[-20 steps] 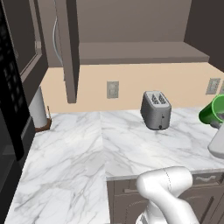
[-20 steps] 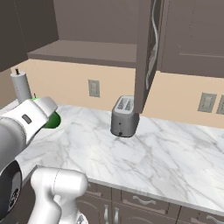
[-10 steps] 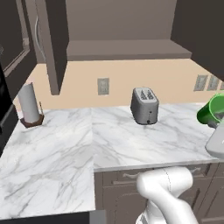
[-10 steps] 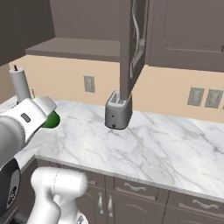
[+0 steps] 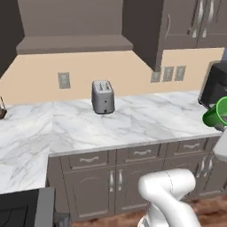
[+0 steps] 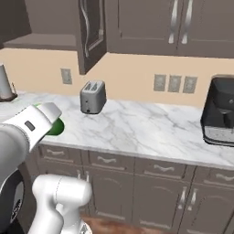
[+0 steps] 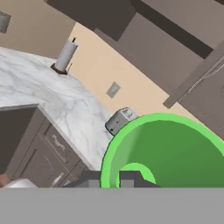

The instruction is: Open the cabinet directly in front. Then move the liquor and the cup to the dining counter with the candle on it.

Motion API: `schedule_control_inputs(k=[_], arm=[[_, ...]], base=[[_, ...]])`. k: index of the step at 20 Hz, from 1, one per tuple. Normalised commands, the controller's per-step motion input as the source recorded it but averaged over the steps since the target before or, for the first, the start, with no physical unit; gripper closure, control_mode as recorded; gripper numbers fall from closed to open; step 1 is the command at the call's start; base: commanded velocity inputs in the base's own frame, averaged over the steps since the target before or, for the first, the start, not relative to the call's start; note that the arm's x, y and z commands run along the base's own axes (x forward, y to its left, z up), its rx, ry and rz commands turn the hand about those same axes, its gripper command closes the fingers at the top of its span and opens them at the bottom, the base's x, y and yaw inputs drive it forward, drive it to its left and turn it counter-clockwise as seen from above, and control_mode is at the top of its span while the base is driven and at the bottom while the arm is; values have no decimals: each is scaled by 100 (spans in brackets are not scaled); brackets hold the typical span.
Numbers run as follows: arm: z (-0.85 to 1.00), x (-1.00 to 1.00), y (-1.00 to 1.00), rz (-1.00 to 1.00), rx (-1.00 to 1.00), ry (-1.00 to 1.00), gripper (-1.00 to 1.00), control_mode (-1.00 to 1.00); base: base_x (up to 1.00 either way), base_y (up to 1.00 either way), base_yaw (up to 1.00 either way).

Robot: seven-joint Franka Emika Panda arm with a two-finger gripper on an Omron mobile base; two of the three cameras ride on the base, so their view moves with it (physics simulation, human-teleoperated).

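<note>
Green cup [image 7: 168,151] clamped in the gripper [image 7: 111,178], its open mouth directly ahead of the fingertips, carried in the air in front of the marble worktop [image 5: 133,124]; toaster [image 6: 92,96] stands beyond.

You face a silver toaster [image 5: 103,96] standing on the marble worktop [image 5: 133,124], wall outlets [image 6: 174,83] behind it, a black appliance [image 6: 220,111] at the right end, a paper-towel roll [image 7: 65,55] far left.
</note>
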Motion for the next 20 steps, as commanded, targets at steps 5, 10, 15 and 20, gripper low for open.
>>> schedule_control_inputs(k=[5,10,15,20], arm=[[0,0,0,0,0,0,100,100],[0,0,0,0,0,0,100,100],[0,0,0,0,0,0,100,100],[0,0,0,0,0,0,100,100]], base=[[0,-62,-54],[4,-56,-73],[18,-51,-77],[26,-46,-78]])
